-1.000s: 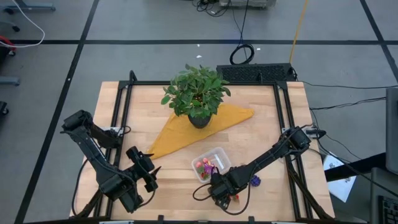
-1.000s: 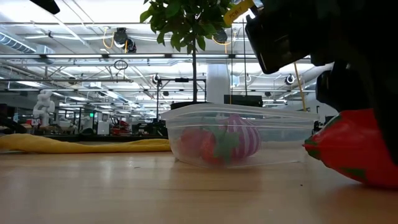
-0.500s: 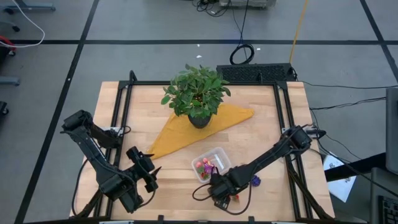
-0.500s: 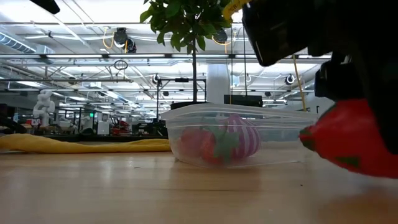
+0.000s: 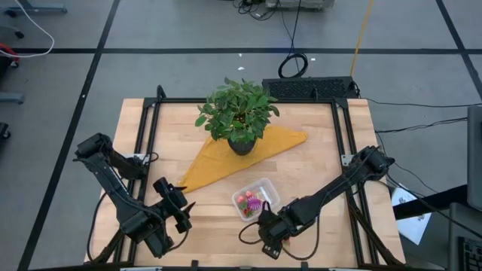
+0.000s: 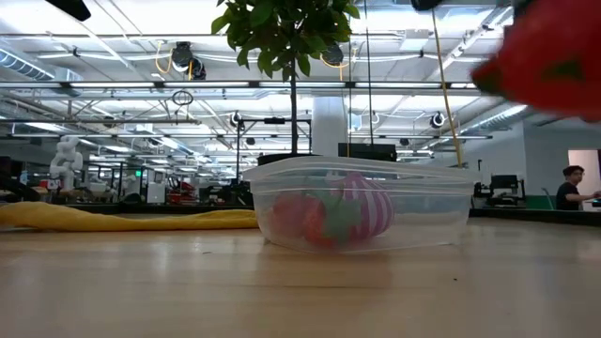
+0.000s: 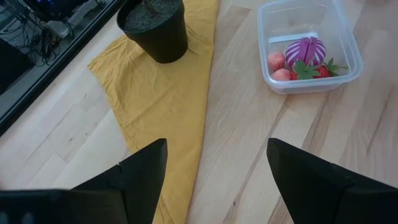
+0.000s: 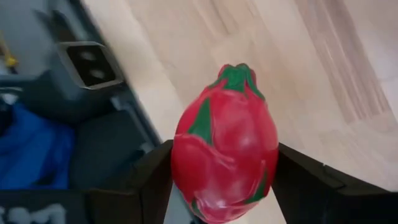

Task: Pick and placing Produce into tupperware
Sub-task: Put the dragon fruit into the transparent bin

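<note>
Lifted off the bench since a second ago, the red fruit [image 8: 225, 143] now rides in the right gripper [image 8: 217, 180].
High view: right gripper just beside the tupperware [image 5: 255, 197]; low view: fruit above it; left wrist view: left gripper [image 7: 214, 177] fingers wide, empty; right wrist view: fingers pinch the fruit's middle, likely light, smooth, slippery.

- nothing readable anywhere tbh, just blurry white lettering at the bottom left of the right wrist view and a printed paper at the right of the high view
- the tupperware [image 7: 309, 43] has plain clear walls, no print or sticker on it
- the black plant pot [image 7: 155, 28] is blank too
- the room beyond the table in the low view has equipment and lights, but any lettering there is too small to make out
</note>
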Robot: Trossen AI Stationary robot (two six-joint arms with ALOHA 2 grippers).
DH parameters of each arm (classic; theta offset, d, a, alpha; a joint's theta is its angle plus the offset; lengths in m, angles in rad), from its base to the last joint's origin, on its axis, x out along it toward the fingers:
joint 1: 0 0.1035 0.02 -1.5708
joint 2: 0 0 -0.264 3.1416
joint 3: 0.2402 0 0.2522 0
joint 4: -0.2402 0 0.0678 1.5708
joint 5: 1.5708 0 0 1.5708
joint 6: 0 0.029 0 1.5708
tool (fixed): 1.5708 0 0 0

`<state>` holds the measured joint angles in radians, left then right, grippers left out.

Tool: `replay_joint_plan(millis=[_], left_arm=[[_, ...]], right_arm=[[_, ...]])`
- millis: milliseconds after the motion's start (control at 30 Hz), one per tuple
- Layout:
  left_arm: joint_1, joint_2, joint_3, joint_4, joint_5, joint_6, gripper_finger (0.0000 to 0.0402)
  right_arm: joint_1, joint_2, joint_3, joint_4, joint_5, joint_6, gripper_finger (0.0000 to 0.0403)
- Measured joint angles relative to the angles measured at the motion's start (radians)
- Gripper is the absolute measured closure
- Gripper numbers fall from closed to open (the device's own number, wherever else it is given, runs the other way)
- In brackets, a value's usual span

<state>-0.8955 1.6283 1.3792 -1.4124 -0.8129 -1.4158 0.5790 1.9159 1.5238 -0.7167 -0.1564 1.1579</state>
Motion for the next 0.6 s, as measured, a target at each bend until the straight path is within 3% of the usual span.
replay_joint_plan(millis=[333, 600], left_arm=[[0.000, 0.000, 0.000, 0.001, 0.000, 0.002, 0.0124], [0.000, 0.000, 0.000, 0.002, 0.001, 0.003, 0.0123]], right_arm=[[-0.067, -0.110, 0.000, 0.057, 0.111, -0.207, 0.0175], [-0.196, -0.121, 0.001, 0.024, 0.108, -0.412, 0.0175]])
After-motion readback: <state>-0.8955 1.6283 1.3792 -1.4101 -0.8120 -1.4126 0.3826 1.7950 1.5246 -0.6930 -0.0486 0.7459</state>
